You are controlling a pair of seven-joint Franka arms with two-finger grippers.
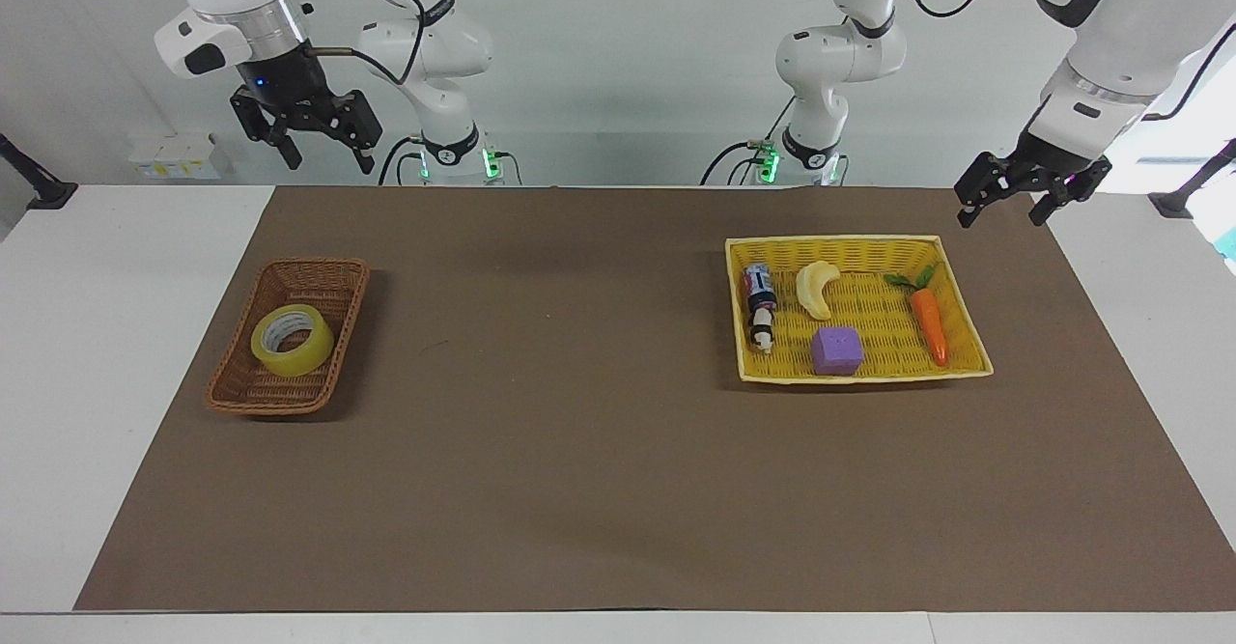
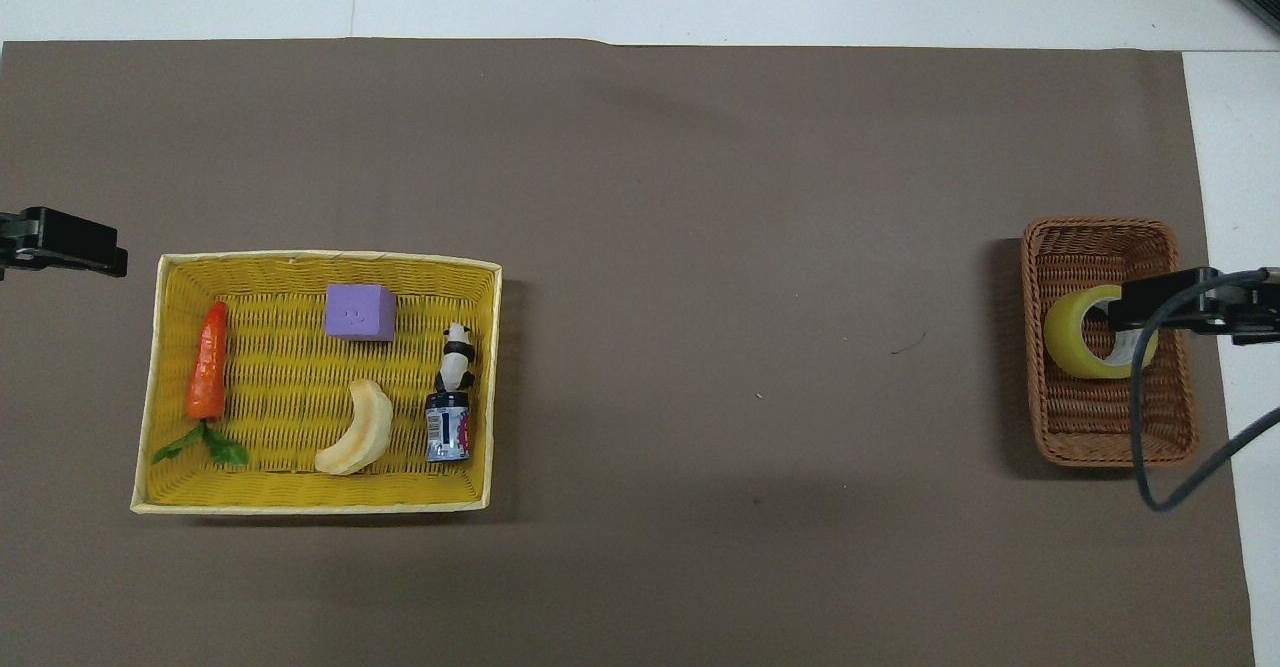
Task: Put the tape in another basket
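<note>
The tape [image 1: 292,340], a yellow roll with a pale core, lies flat inside the brown wicker basket [image 1: 232,388] at the right arm's end of the table. My right gripper [image 1: 328,166] hangs open and empty, high in the air and well clear of the tape. In the overhead view the right gripper [image 2: 1165,309] and its cable cover part of the tape [image 2: 1065,342] in the brown basket [image 2: 1100,427]. My left gripper [image 1: 1000,221] waits open and empty beside the yellow basket [image 1: 850,240], at the left arm's end; the left gripper [image 2: 70,247] shows only as a dark tip.
The yellow basket [image 2: 320,259] holds a carrot [image 1: 929,325], a purple cube [image 1: 836,350], a banana [image 1: 816,289] and a small bottle with a panda figure [image 1: 760,306]. A brown mat [image 1: 579,432] covers the table between the two baskets.
</note>
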